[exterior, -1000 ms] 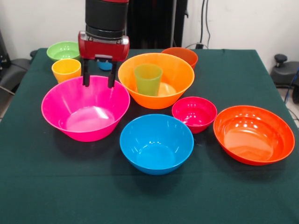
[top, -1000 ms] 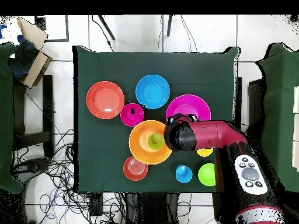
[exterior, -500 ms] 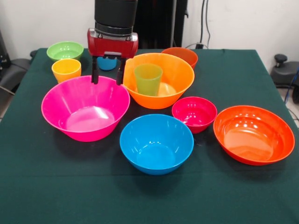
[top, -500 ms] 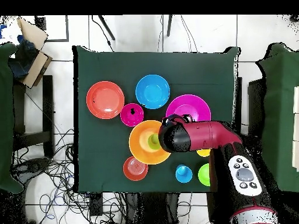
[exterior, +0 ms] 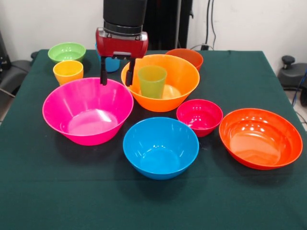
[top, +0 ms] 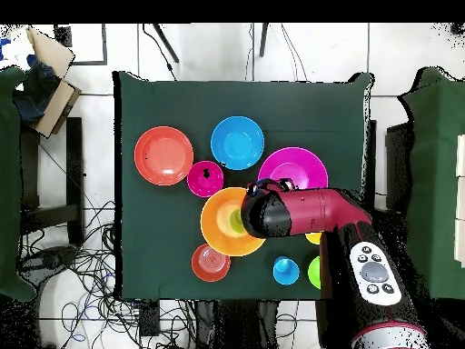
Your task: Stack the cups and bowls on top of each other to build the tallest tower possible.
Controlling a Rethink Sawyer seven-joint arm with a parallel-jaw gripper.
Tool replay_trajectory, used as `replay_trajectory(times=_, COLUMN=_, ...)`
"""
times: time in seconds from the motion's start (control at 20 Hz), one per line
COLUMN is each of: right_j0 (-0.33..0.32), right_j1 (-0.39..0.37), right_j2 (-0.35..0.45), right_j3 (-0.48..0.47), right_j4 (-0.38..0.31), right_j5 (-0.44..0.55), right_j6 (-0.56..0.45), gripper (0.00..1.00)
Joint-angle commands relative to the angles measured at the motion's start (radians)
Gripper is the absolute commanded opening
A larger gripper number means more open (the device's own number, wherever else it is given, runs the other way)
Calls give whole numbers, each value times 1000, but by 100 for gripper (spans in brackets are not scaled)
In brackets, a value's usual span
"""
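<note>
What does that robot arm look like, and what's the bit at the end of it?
The arm is thick, rounded, red and black, with a grey panel of round buttons on it. Its end effector has a red block under a black cylinder, with two thin black fingers.

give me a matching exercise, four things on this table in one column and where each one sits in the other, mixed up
Things
1. green cup
2. gripper
3. blue bowl
4. yellow cup

Places
A. in front of the small green bowl
B. standing in the big orange bowl
C. nearest the front edge of the table
D. open, above the gap between the pink bowl and the big orange bowl

Pairs: 1-B, 2-D, 3-C, 4-A
</note>
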Motion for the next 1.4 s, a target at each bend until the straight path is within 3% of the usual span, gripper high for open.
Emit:
replay_trajectory(times=0.05, right_j0=43, right_j1=15, right_j2=38, right_j3=4, right_j4=14, right_j5=51, right_j6=57, gripper=100)
replay_trajectory(times=0.35, right_j0=46, right_j1=36, right_j2=37, right_j3=-22, right_j4=17, right_j5=53, right_j6=46, gripper=100)
replay_trajectory(times=0.6, right_j0=27, right_j1=121, right_j2=52, right_j3=-97, right_j4=-6, right_j5=23, right_j6=18, gripper=100)
replay_trajectory(times=0.95, right_j0=-14, right_j1=179, right_j2=93, right_j3=-161, right_j4=-19, right_j5=30, right_j6=-49, gripper=100)
replay_trajectory(times=1.4, right_j0=-4, right_j1=242, right_j2=74, right_j3=-213, right_j4=-53, right_j5=-24, right_j6=-35, gripper=100)
